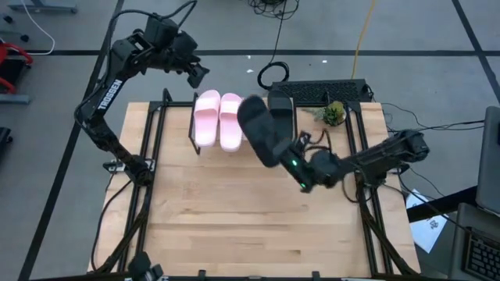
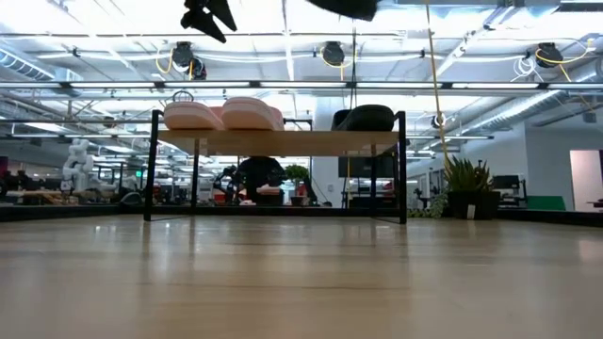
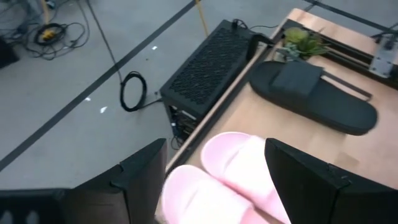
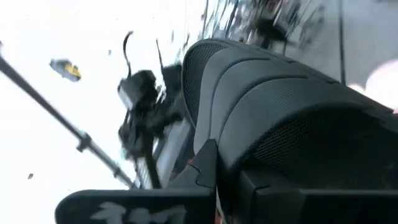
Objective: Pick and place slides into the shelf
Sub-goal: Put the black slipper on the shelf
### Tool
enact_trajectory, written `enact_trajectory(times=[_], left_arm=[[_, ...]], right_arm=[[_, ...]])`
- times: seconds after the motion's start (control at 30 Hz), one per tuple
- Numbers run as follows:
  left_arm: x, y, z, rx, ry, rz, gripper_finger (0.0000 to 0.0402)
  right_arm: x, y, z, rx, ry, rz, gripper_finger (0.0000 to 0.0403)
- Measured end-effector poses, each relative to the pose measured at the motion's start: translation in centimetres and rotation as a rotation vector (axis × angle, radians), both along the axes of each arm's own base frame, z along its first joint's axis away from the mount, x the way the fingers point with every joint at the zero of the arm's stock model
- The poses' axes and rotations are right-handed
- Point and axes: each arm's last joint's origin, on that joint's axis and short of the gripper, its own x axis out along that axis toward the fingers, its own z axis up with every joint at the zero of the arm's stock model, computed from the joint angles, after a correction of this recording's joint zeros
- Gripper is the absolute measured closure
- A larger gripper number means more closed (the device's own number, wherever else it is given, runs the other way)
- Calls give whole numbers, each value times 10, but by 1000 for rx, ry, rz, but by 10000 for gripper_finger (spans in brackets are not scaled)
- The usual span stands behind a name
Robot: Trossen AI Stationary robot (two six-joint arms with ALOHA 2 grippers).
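Observation:
The pale pink pair (image 1: 219,121) lies side by side on the left part of the shelf (image 2: 283,143). One black slide (image 1: 281,108) rests on the shelf's right part, sole down. My left gripper (image 1: 194,73) hangs open above the pink pair's far end, its fingers (image 3: 146,171) well above the pair without touching. My right gripper (image 1: 299,166) is shut on the second black slide (image 1: 260,129), which is lifted high above the shelf between the pink pair and the resting black slide. In the low view only its edge (image 2: 344,8) shows at the top. My right gripper holds the second black slide by its end nearest the table's near right side (image 1: 280,158), pinched between the two fingers (image 4: 205,168). The fingers come level from the table's right. The slide is lifted clear and reaches away from the gripper toward the far left, tilted.
A small potted plant (image 1: 334,113) stands right of the shelf, and a black perforated box (image 1: 320,92) at the far right behind it. Black frame rails (image 1: 152,156) run along both table sides. Bare wood (image 1: 250,226) fills the near half. Cables lie on the floor beyond.

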Motion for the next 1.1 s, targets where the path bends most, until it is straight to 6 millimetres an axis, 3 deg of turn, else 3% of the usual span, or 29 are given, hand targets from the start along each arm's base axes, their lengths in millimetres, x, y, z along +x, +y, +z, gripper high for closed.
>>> enact_trajectory(times=[0.13,0.33,0.53,0.67,1.1], left_arm=[[-10,9,0,4,5,43,131],[-22,19,0,1,6,97,131],[-31,25,-1,3,22,119,131],[-34,26,-2,-1,30,129,131],[-32,23,-2,-61,-20,75,131]], right_arm=[[31,-24,-5,71,-68,-98,398],[73,-52,-40,212,-191,-215,398],[77,-74,-46,180,-125,-352,398],[72,-77,-39,142,-48,-421,400],[78,-83,-31,142,2,-381,402]])
